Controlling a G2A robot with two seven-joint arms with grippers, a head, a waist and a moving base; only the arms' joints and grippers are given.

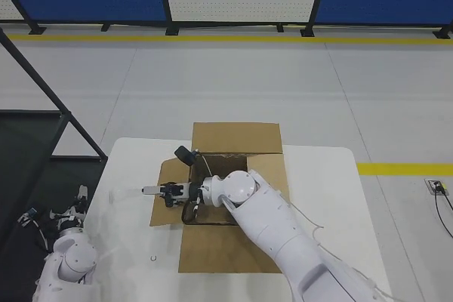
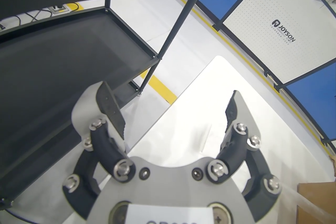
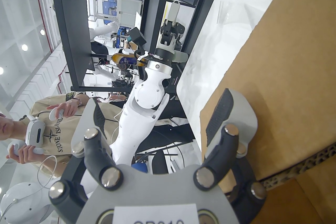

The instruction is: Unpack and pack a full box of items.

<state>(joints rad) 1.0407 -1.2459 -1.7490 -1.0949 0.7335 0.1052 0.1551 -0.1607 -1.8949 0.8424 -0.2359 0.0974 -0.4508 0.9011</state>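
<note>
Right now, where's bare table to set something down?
Free: white table strip between the open brown cardboard box and the table's right edge; also its far-left corner. Crowded: left of the box, where the right tool hangs open beside a clear plastic piece.

Brown corrugated cardboard box (image 3: 288, 64): matt paper, raw fluted edge just beside right gripper (image 3: 160, 101). Right gripper and left gripper (image 2: 170, 89): matt grey metal bodies, black ribbed pads (image 3: 218, 114), shiny screws (image 2: 122, 170). White table top (image 2: 223, 72) ahead of left claw: smooth, faint sheen. Black shelf rack (image 2: 65, 57) beside it: matt metal.
</note>
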